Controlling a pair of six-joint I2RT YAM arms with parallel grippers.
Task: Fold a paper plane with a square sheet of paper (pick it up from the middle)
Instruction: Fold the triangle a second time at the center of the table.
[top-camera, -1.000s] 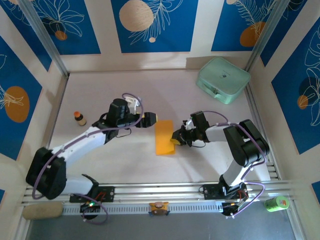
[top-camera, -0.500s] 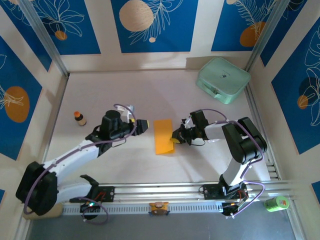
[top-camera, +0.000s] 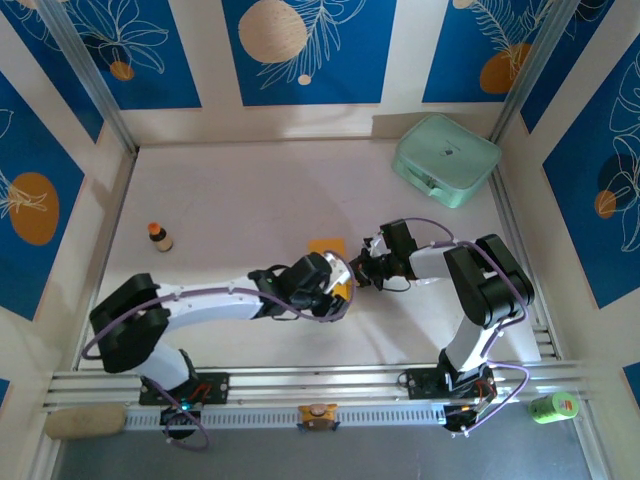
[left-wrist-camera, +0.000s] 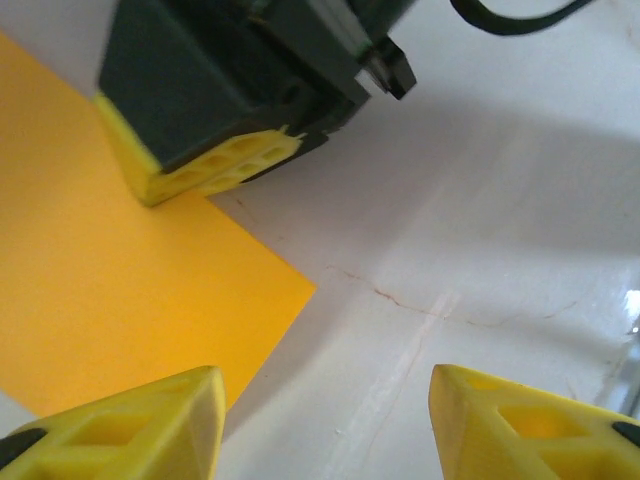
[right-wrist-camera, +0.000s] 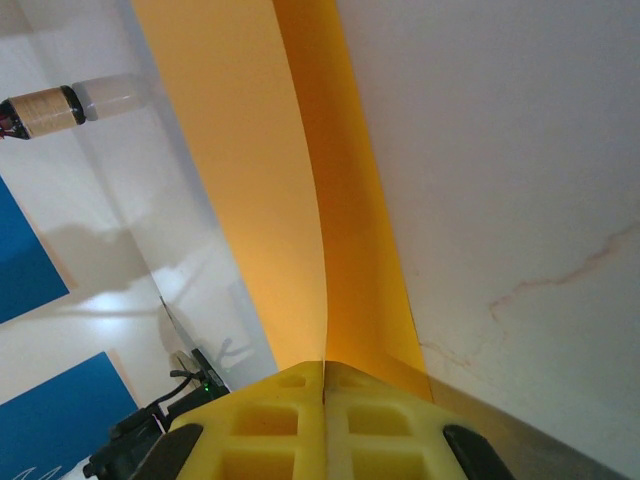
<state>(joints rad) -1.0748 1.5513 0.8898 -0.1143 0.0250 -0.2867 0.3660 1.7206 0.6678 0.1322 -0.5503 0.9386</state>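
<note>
Left wrist view showed the left jaws released, with nothing between them. Their yellow fingertips (left-wrist-camera: 150, 425) hovered near a corner of the orange-yellow sheet of paper (left-wrist-camera: 110, 290), which lay flat on the white desk (left-wrist-camera: 480, 250). Just beyond that corner the right jaws pressed on the sheet's right edge. In the right wrist view they were clenched on the paper, which ran straight into the shut fingertips (right-wrist-camera: 260, 420) and bowed slightly along a lengthwise crease. From above, the sheet sat near the middle of the desk, partly under the left wrist. The small brown bottle (top-camera: 158, 236) stood well apart to the left and the mint-green case (top-camera: 445, 158) in the far right corner, so neither looked at risk. The main danger seemed to be crowding, since the two sets of jaws were very close at one corner and could knock together. If the left jaws closed at the corner, they might scrape the desk and shove the sheet instead of catching it. That could drag it against the narrow right-hand pinch, skewing the layers, creasing them wrongly or tearing the edge.
</note>
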